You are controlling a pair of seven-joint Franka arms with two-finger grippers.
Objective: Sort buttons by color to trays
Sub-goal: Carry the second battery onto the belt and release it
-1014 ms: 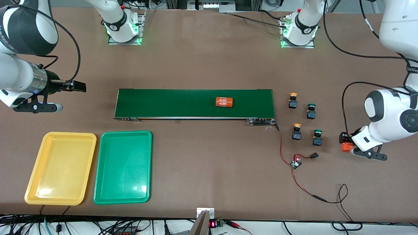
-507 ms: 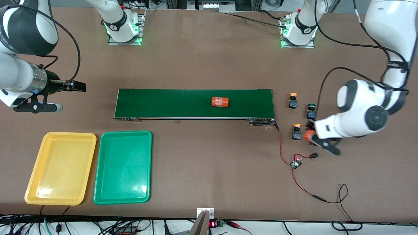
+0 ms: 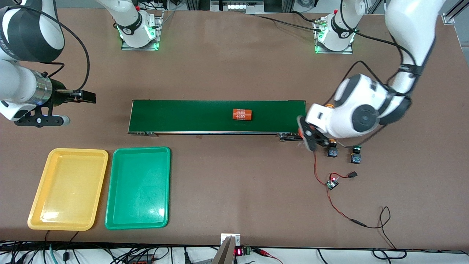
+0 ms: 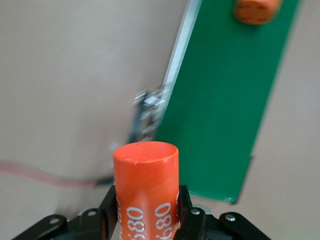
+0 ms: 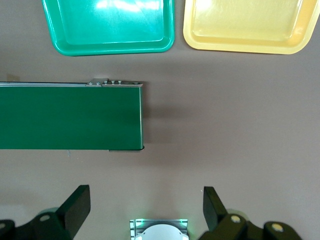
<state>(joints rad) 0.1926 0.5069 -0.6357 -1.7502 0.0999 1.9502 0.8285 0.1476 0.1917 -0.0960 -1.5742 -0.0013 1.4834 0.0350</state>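
My left gripper (image 3: 307, 135) hangs over the table at the conveyor's end toward the left arm, shut on an orange "4680" cylinder (image 4: 146, 185) held upright between its jaws. Close beside it stand a yellow-capped button (image 3: 332, 151) and a green-capped button (image 3: 355, 156). The cap of another yellow button (image 3: 329, 106) peeks out past the arm; other buttons are hidden by the arm. The yellow tray (image 3: 67, 187) and green tray (image 3: 138, 187) lie side by side toward the right arm's end, both bare. My right gripper (image 3: 83, 96) waits open over bare table there, with nothing between its fingers (image 5: 75, 206).
The long dark-green conveyor belt (image 3: 190, 115) carries a second orange cylinder (image 3: 242, 114). A small circuit board (image 3: 332, 183) with red wires lies nearer the front camera than the buttons. The right wrist view shows the green tray (image 5: 107, 25), the yellow tray (image 5: 250, 25) and the belt's end (image 5: 70, 117).
My left arm has swung from the table's end past the buttons to the conveyor's end, still carrying its cylinder. The cylinder on the belt drifted toward the right arm's end. The right arm stayed still.
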